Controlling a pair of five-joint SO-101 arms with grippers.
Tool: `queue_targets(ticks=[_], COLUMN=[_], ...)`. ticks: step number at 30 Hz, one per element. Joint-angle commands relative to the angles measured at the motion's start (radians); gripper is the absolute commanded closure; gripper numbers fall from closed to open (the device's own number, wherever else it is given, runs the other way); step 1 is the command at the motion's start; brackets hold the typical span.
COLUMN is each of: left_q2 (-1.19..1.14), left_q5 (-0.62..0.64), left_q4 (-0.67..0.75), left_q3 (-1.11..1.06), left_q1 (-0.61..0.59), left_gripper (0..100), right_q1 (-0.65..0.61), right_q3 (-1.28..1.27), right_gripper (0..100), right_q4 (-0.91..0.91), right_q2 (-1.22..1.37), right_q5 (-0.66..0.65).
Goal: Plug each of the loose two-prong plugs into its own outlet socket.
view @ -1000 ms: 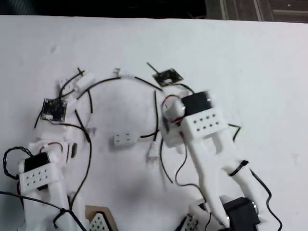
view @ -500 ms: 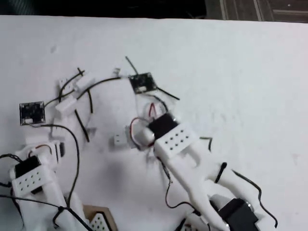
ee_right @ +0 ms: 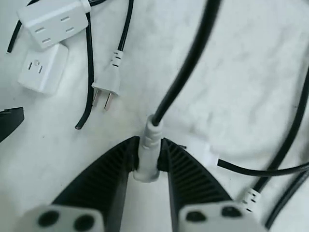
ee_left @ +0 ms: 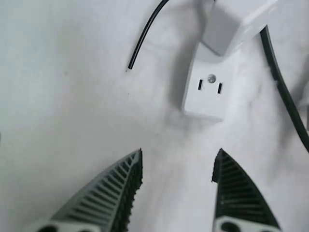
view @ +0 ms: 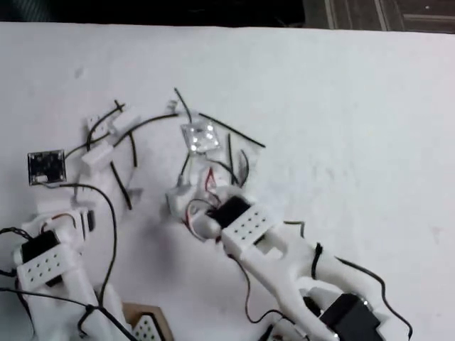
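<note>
The right gripper [ee_right: 149, 142] is closed on a white plug [ee_right: 146, 157], its two dark ribbed fingers [ee_right: 108, 169] pressed against either side of the plug body. The plug's black cord [ee_right: 188, 63] runs up and away from it. On the white table [view: 355, 106] this happens around the middle, ahead of the right arm [view: 249, 227].

A second plug [ee_right: 105, 94] lies loose just beyond, its two prongs bare. Past it a multi-socket block [ee_right: 52, 20] and a single outlet block [ee_right: 41, 71] sit just beside each other.

The left gripper [ee_left: 179, 154] is wide open and holds nothing, over the table's left side about midway between front and back. A white outlet socket [ee_left: 205, 89] lies flat just ahead of its fingertips.
</note>
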State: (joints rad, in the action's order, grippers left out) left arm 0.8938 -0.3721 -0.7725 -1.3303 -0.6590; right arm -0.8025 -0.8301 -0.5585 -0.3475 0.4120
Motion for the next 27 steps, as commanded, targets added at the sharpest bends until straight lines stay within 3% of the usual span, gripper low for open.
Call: queue_targets(ticks=[1,11,15,21,27], left_q2=[0.016,0.013,0.012,0.010,-0.077], left_q5=[0.006,-0.196,-0.367,-0.531,-0.608], left_q4=[0.014,0.006,-0.106,-0.269,-0.269], left_q3=[0.038,0.109,0.189,0.302,0.325], left_q1=[0.019,0.291,0.429,0.644,0.769], left_gripper=[76,76,76,68,67], right_q1=[0.015,0.209,0.320,0.441,0.521], right_q3=[0.000,-0.002,-0.002,-0.002,-0.002], right_gripper=[98.1,98.2,98.2,98.2,98.2], right_q4=[-0.002,-0.394,-0.538,-0.679,-0.756], right_q2=[-0.097,-0.608,-0.765,-0.897,-0.935], right_q5=[0.000,-0.058,-0.103,-0.172,-0.192])
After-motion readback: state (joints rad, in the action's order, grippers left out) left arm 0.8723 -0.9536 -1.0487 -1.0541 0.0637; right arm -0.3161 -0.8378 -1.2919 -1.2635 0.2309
